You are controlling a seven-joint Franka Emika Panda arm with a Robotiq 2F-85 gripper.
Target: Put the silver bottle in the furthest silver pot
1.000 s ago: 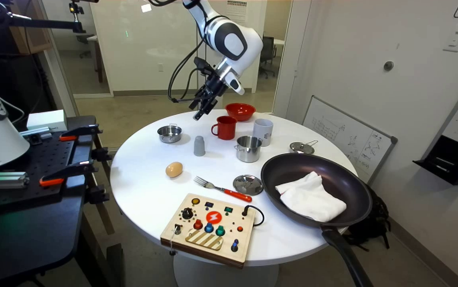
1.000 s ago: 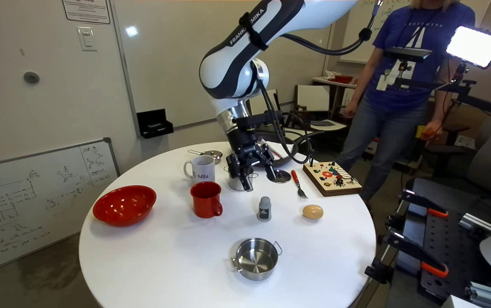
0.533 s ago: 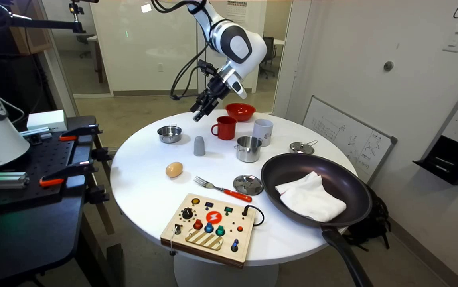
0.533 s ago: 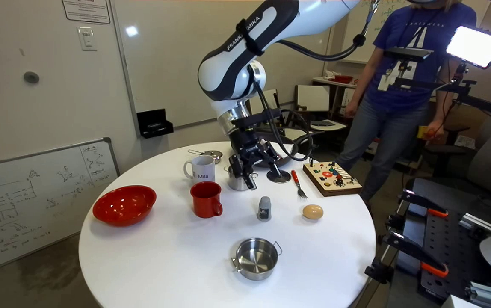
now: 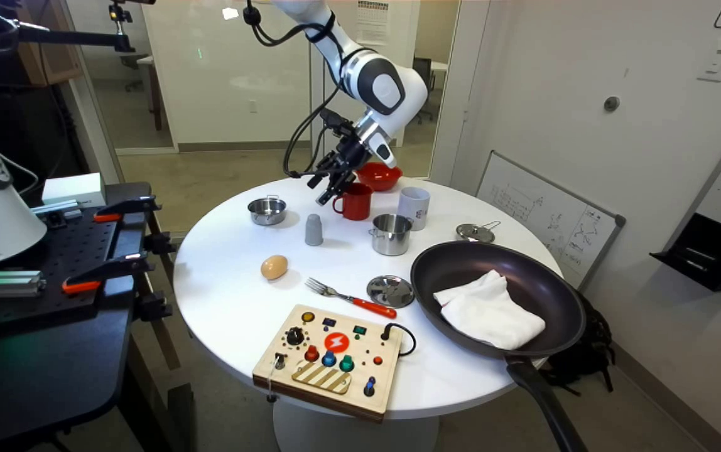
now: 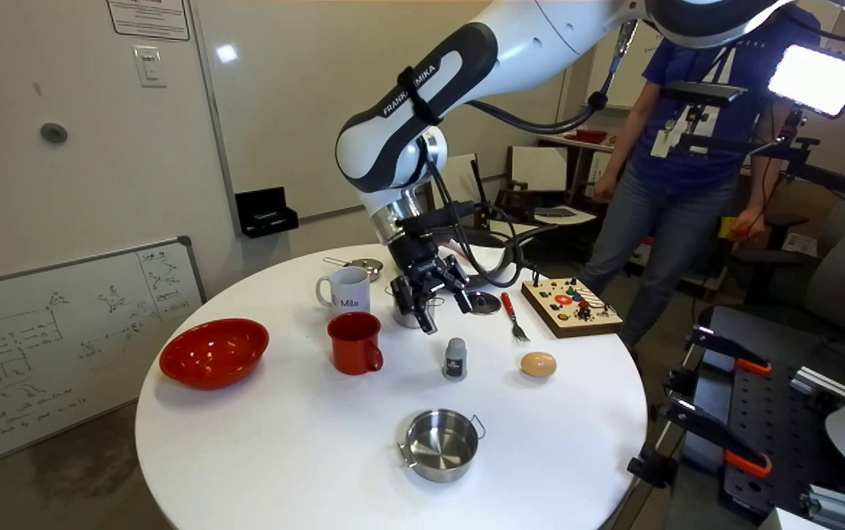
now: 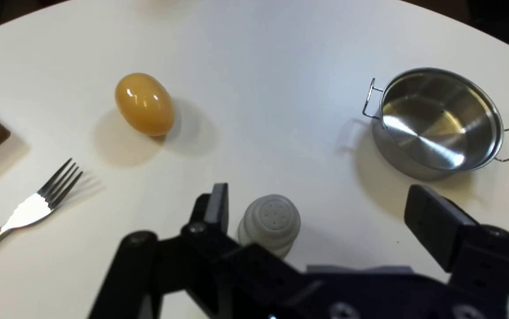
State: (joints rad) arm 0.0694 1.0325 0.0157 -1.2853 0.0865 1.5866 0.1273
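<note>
The silver bottle (image 5: 313,230) is a small grey shaker standing upright on the white table; it also shows in an exterior view (image 6: 455,361). In the wrist view the bottle (image 7: 274,217) shows from above, between the fingers and close to the left finger. My gripper (image 7: 323,208) is open with nothing held, above the table. In both exterior views the gripper (image 5: 321,188) (image 6: 446,313) is higher than the bottle and apart from it. A low silver pot (image 6: 443,445) (image 7: 440,124) with two wire handles stands on one side of the bottle. A taller silver pot (image 5: 391,235) stands on the other side.
A red mug (image 5: 354,207) and a white mug (image 5: 414,208) stand near the taller pot, with a red bowl (image 6: 215,355) beyond. An egg (image 7: 144,104), a fork (image 7: 37,206), a lid (image 5: 390,291), a button box (image 5: 329,361) and a frying pan (image 5: 498,295) are also on the table.
My arm and open gripper have moved lower, and to the right in an exterior view, now overlapping the red mug there. The bottle and pots have not moved.
</note>
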